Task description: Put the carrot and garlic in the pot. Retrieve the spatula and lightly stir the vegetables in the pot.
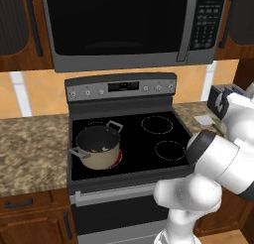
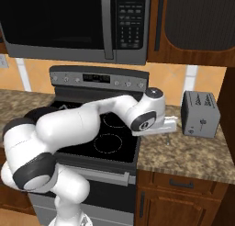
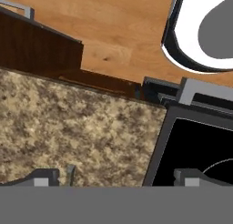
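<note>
Granite counter [image 3: 68, 123] beneath the hand [image 3: 113, 175], fingers spread wide, gripping nothing; no readable writing.

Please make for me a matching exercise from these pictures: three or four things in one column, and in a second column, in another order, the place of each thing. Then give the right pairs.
Things:
1. pot
2. toaster
3. microwave
4. spatula

Places:
A. on the counter to the right of the stove, against the wall
B. above the stove
C. on the front left burner of the stove
D. on the counter just right of the stove, near the robot's arm

Right pairs: 1-C, 2-A, 3-B, 4-D
</note>
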Tool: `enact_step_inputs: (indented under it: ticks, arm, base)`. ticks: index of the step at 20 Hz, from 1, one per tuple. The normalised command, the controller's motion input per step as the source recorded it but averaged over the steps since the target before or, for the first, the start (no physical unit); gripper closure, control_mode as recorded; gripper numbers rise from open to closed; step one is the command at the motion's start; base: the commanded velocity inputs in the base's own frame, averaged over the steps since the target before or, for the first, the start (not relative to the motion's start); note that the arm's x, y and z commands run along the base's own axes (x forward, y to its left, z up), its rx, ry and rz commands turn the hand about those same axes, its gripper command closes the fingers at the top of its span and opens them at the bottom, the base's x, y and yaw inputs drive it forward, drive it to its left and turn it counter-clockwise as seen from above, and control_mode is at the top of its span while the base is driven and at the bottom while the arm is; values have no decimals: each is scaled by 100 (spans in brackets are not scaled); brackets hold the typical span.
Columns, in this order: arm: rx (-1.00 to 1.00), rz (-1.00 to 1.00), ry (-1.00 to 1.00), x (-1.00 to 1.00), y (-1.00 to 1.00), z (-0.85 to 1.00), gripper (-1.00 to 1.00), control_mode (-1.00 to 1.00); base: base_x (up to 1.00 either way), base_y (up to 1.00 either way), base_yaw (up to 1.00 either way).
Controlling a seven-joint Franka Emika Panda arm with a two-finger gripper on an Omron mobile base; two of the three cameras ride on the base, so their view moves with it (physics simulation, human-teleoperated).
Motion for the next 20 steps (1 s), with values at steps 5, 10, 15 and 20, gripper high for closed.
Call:
enact_step_inputs:
  ticks: [5, 10, 15, 20]
  arm:
    - [3, -30, -1, 55, 0, -36, -100, -100]
    - [3, -31, 0, 67, 0, -37, -100, -100]
    - [7, -27, 0, 70, 0, -37, -100, -100]
    - [9, -22, 0, 66, 0, -38, -100, -100]
  base:
    - [0, 0, 0]
    - [0, 0, 0]
    - [0, 0, 0]
    - [0, 0, 0]
